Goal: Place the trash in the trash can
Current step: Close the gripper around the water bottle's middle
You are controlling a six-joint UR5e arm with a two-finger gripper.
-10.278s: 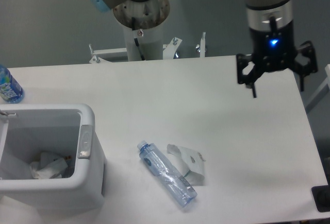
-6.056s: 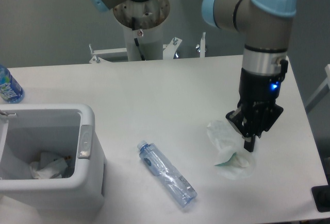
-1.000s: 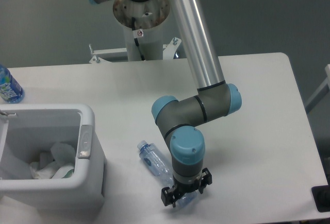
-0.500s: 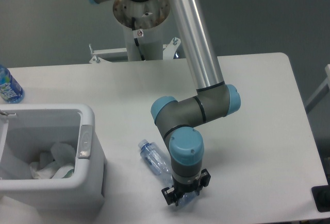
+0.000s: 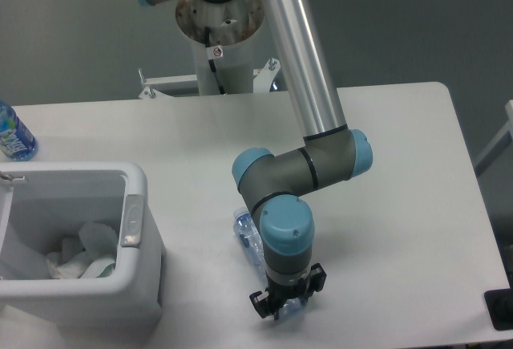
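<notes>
The clear plastic water bottle [image 5: 248, 234] lies on the table at the front, mostly hidden under my arm; only its blue-capped upper end shows to the left of the wrist. My gripper [image 5: 286, 304] is down over the bottle's lower end with its fingers closed around it. The white paper carton piece with green edge [image 5: 98, 266] lies inside the trash can [image 5: 135, 229], a white bin at the front left.
A bluer bottle with a bright label [image 5: 12, 135] stands at the table's far left edge. The robot's base column [image 5: 218, 32] rises behind the table. A dark object [image 5: 500, 309] sits at the front right corner.
The carton piece has gone from the table into the bin. Over the last second the bottle's capped end has swung right, towards my arm, with the gripper on its lower end.
</notes>
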